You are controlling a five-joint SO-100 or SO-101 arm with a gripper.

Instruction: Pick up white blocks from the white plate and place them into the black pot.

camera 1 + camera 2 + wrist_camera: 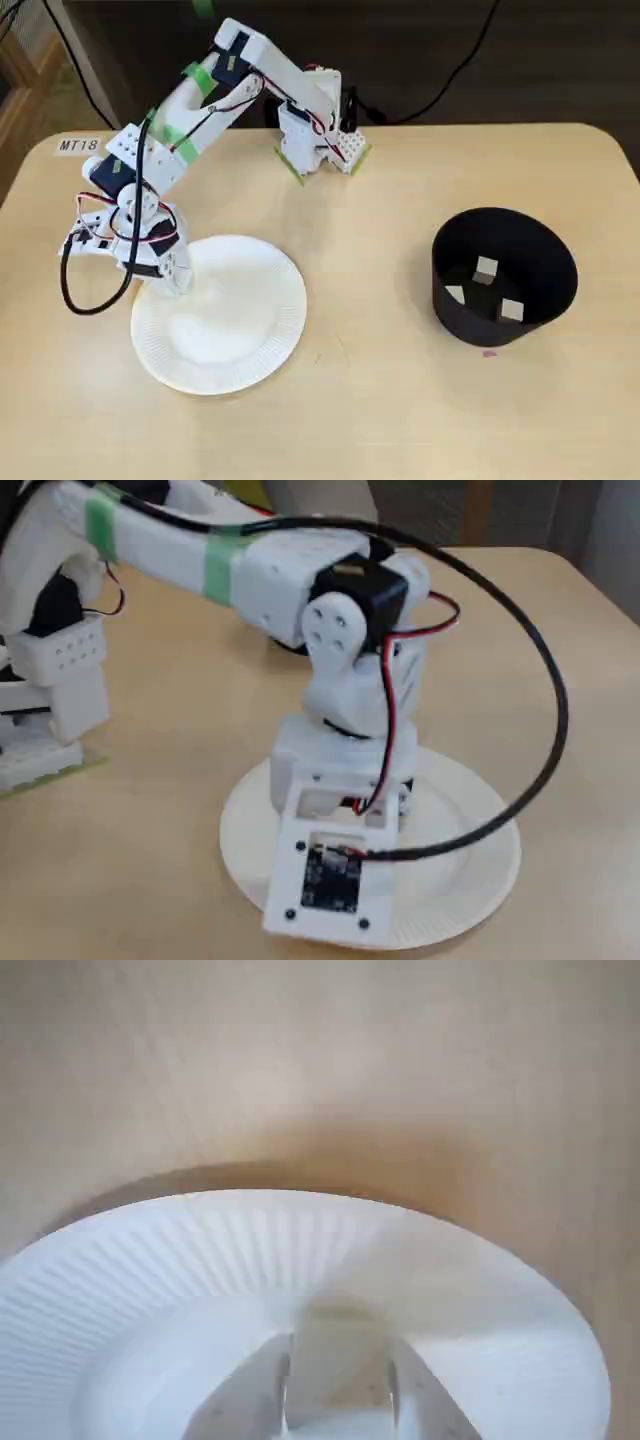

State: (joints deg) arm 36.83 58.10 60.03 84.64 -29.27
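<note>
The white plate [250, 340] lies left of centre on the wooden table. My gripper [183, 280] is down at the plate's left rim. In the wrist view the gripper [338, 1345] has its two fingers pressed against both sides of one white block [338, 1375], which rests on the plate [200, 1250]. No other blocks show on the plate. The black pot [460, 310] stands at the right and holds three white blocks [486, 270]. In another fixed view the wrist camera mount hides the fingers above the plate [470, 880].
The arm's base [320, 150] is clamped at the table's back edge. A black cable [90, 300] loops off the wrist, left of the plate. A label [78, 145] is stuck at the back left corner. A small pink mark [489, 353] lies in front of the pot.
</note>
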